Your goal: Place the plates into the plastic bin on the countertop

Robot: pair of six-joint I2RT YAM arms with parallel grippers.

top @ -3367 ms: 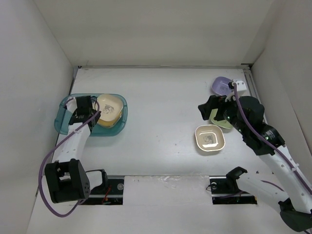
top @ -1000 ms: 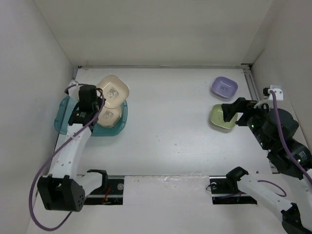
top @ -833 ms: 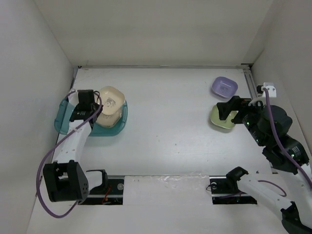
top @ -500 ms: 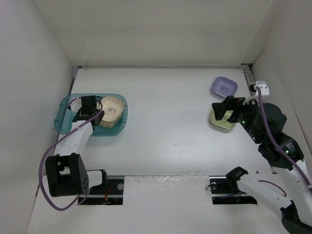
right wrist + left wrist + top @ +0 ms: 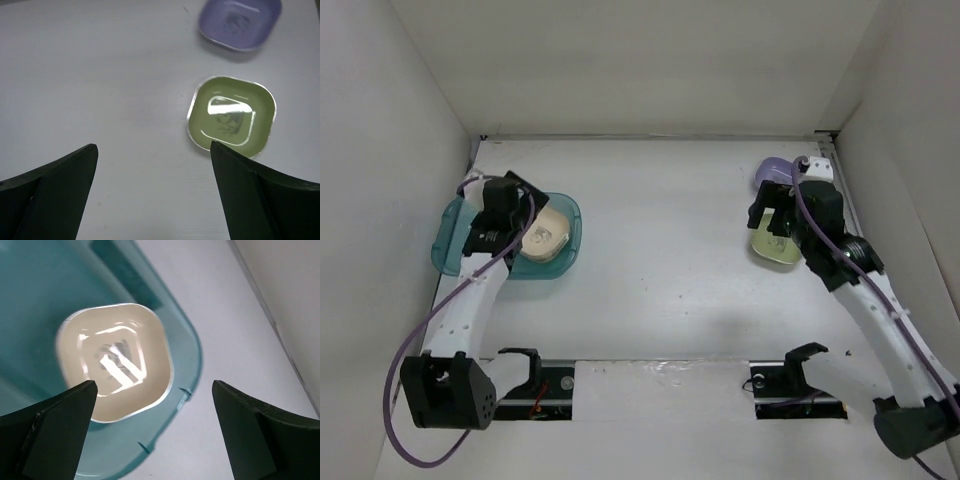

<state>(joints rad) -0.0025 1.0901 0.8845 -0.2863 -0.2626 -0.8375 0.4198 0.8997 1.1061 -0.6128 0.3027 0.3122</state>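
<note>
The teal plastic bin (image 5: 455, 248) stands at the left of the white countertop (image 5: 660, 250). A cream plate (image 5: 546, 233) lies inside it. In the left wrist view this cream plate (image 5: 115, 367) sits within the bin's wall (image 5: 192, 352). My left gripper (image 5: 523, 205) hovers open over the bin with nothing between its fingers (image 5: 57, 430). A green plate (image 5: 776, 248) and a purple plate (image 5: 772, 168) lie at the right. My right gripper (image 5: 772, 222) hangs open above the green plate (image 5: 231, 117), left of it in the wrist view, and the purple plate (image 5: 239, 17) lies beyond.
White walls close the countertop on the left, back and right. A metal rail (image 5: 835, 170) runs along the right wall beside the purple plate. The arm bases and their mounts (image 5: 535, 375) sit at the near edge.
My left gripper came down into the bin, opened and let the cream plate go, then lifted a little. My right arm shifted a little and came lower over the green plate.
</note>
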